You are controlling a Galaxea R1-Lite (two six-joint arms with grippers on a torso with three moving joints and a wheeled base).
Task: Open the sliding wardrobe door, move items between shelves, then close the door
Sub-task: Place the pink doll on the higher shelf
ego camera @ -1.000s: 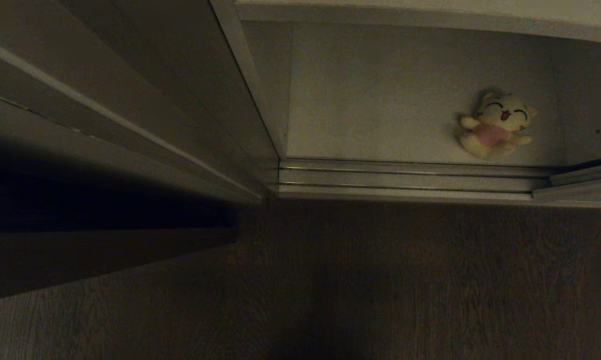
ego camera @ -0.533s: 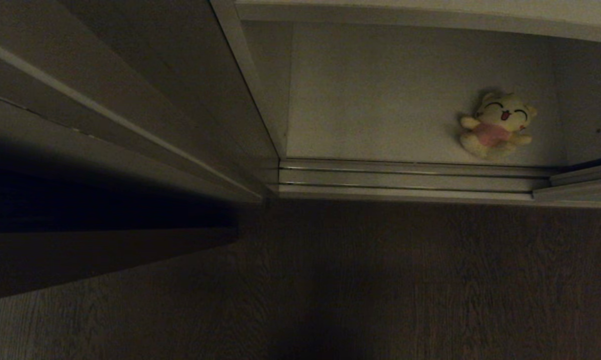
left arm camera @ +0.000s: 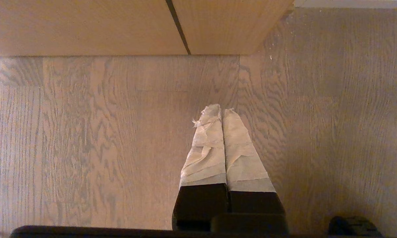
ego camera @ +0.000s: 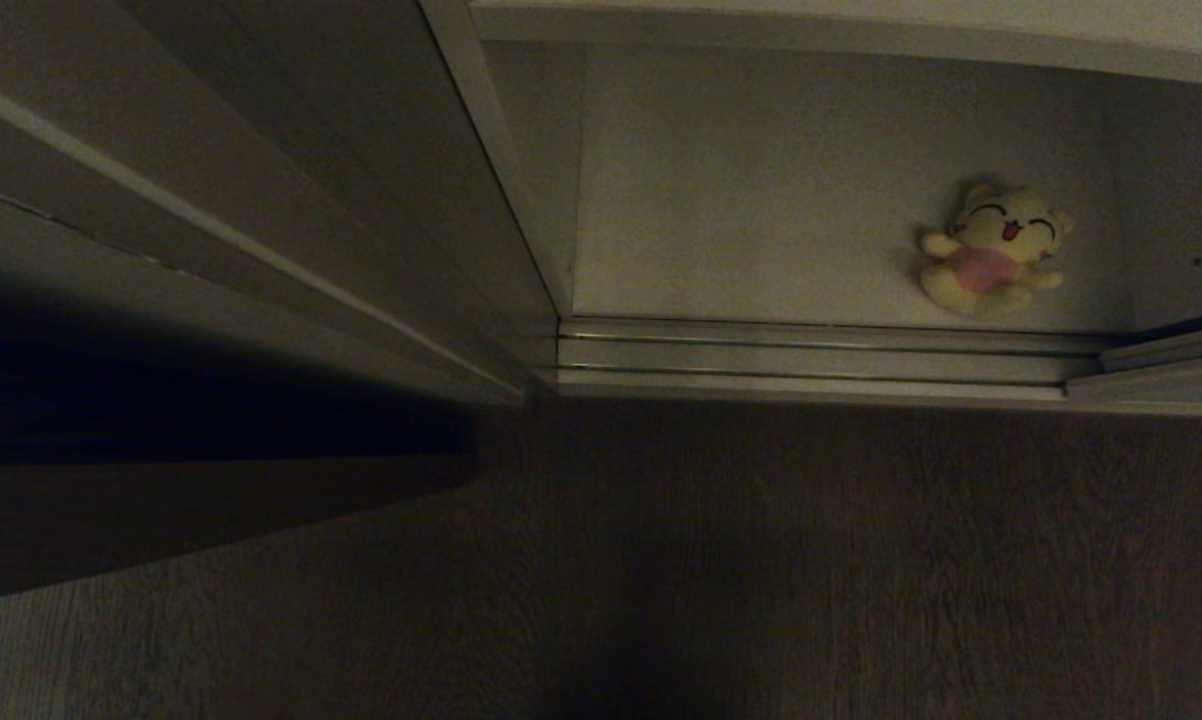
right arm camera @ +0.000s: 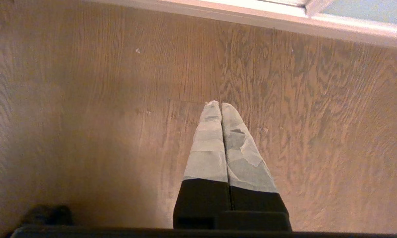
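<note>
A yellow plush toy with a pink belly (ego camera: 991,250) lies on its back on the white bottom shelf (ego camera: 761,200), towards its right side. The front edge of a higher white shelf (ego camera: 861,28) runs along the top of the head view. This bay stands open; the sliding door's lower frame (ego camera: 1161,365) shows at the far right, and its pale panel (right arm camera: 367,10) in the right wrist view. Neither arm is in the head view. My left gripper (left arm camera: 221,110) and right gripper (right arm camera: 220,105) both hang shut and empty over the wooden floor.
Silver floor rails (ego camera: 811,355) run along the front of the bay. Tall dark panels (ego camera: 211,200) fill the left of the head view. Wood floor (ego camera: 761,560) lies before the wardrobe. A light wooden cabinet front (left arm camera: 86,26) stands ahead of the left gripper.
</note>
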